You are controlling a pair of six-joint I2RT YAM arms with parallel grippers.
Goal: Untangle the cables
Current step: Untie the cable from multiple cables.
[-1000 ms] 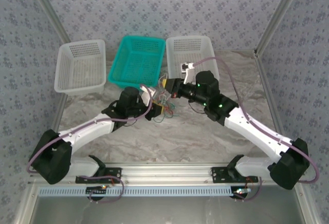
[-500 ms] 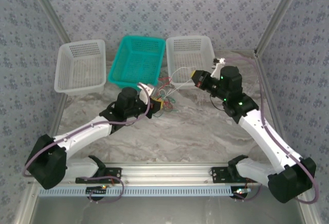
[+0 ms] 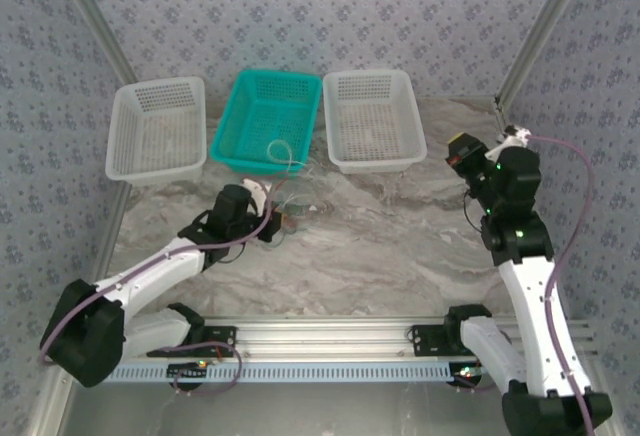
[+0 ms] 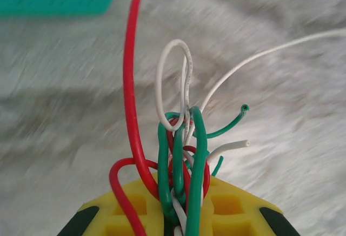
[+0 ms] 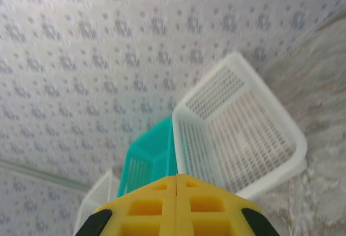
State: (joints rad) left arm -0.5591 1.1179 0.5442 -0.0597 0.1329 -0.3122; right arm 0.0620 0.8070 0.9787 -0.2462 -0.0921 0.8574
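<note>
Clamping the cables point(image 4: 181, 160), the left pincer point(image 4: 178, 217) has the clump sprouting straight ahead from between its tips. These look like light, floppy, springy wires, probably slippery, so take one by a free end beyond the knot. Well away, the right pincer point(image 5: 177, 190) is pressed together, empty.

Text, labels, brands, numbers: none can be read.
Print on the cables point(image 4: 197, 149): sheaths too blurred to tell.
Marks on the wallpaper point(image 3: 330, 16): a repeating floral motif, not lettering.
</note>
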